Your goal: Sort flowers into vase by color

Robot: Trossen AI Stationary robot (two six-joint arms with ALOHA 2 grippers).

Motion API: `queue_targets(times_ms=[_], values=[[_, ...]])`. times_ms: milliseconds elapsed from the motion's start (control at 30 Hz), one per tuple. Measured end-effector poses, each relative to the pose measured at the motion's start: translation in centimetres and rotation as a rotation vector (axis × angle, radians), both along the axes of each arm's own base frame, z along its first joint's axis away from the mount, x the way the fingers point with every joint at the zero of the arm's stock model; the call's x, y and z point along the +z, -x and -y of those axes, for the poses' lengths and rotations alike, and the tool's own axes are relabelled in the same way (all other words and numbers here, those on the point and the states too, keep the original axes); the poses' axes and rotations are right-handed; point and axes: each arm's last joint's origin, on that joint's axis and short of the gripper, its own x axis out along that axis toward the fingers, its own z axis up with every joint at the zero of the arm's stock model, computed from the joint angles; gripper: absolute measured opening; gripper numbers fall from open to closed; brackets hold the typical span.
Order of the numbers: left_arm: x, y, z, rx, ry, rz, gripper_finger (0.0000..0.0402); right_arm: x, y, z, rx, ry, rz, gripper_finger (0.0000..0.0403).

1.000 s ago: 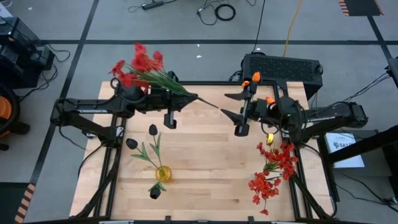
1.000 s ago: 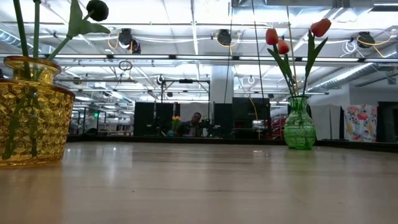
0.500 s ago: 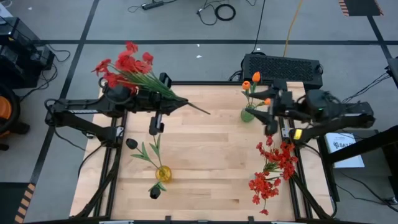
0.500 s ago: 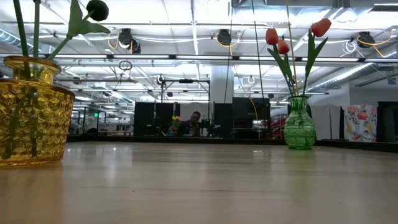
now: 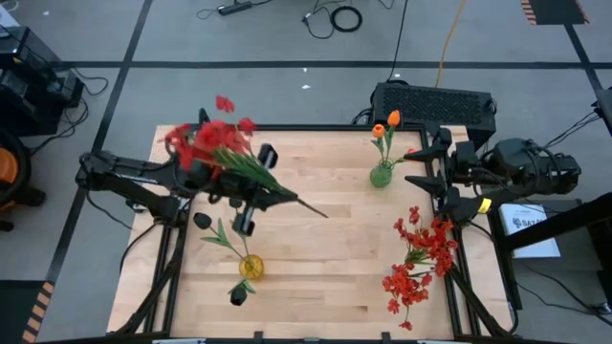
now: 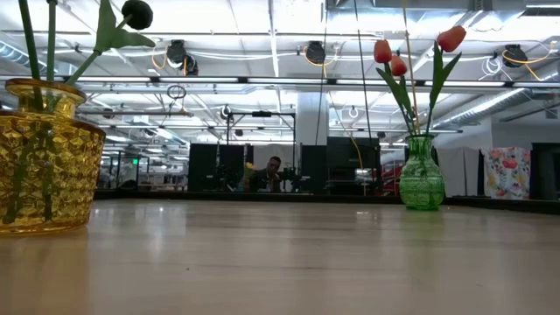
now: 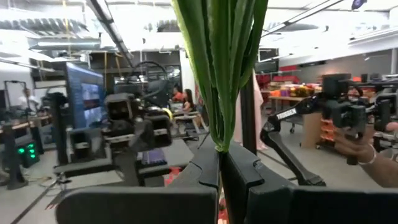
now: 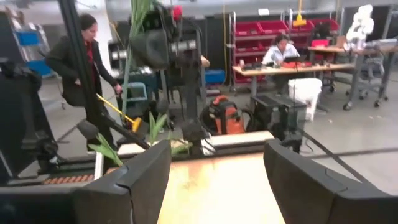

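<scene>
My left gripper (image 5: 258, 191) hangs over the table's left half, shut on a bunch of bushy red flowers (image 5: 210, 143). Just nearer stands a yellow vase (image 5: 251, 266) holding black tulip-like flowers (image 5: 203, 220). A green vase (image 5: 381, 175) with orange tulips (image 5: 392, 119) stands at the far right. More red flowers (image 5: 421, 263) lie flat on the table near its right edge. My right gripper (image 5: 421, 170) is open, level, right of the green vase and touching nothing. The low view shows only the yellow vase (image 6: 44, 157) and green vase (image 6: 421, 175). My left gripper pinches the bunch's green stems and leaves (image 7: 219, 140) between its two fingers (image 7: 205, 168), which lie across them. The bunch is lifted clear of the table. It slants, with the red blooms (image 5: 215, 141) toward the far left and the stem ends (image 5: 320, 212) toward the right.
Bare wood lies in the table's middle and near edge (image 5: 325, 296). A black box (image 5: 435, 100) sits beyond the far right corner. People (image 8: 81, 56) move about in the room beyond the table.
My left gripper carried the red bunch first toward the left edge, then toward the near side and right, now above the black flowers; the bunch turned with it. My right gripper drew back from the green vase toward the table's right edge, staying open.
</scene>
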Motion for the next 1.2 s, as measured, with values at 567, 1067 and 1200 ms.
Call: queue_targets(times_ms=[567, 1067, 1200], values=[[-2.7, -8.1, 3.9, -0.024, -0.009, -0.071, 0.0002, 1.4, -2.4, -1.5, 0.072, 0.024, -0.026, 0.0232], [-6.1, -10.7, 5.8, 0.0, -0.068, -0.161, 0.0002, 1.7, -2.4, -3.7, 0.213, 0.026, -0.021, 0.0215], [-6.0, -11.1, 3.8, 0.073, -0.057, -0.168, 0.0002, 1.2, -4.3, -4.6, 0.157, 0.043, -0.046, 0.0215]])
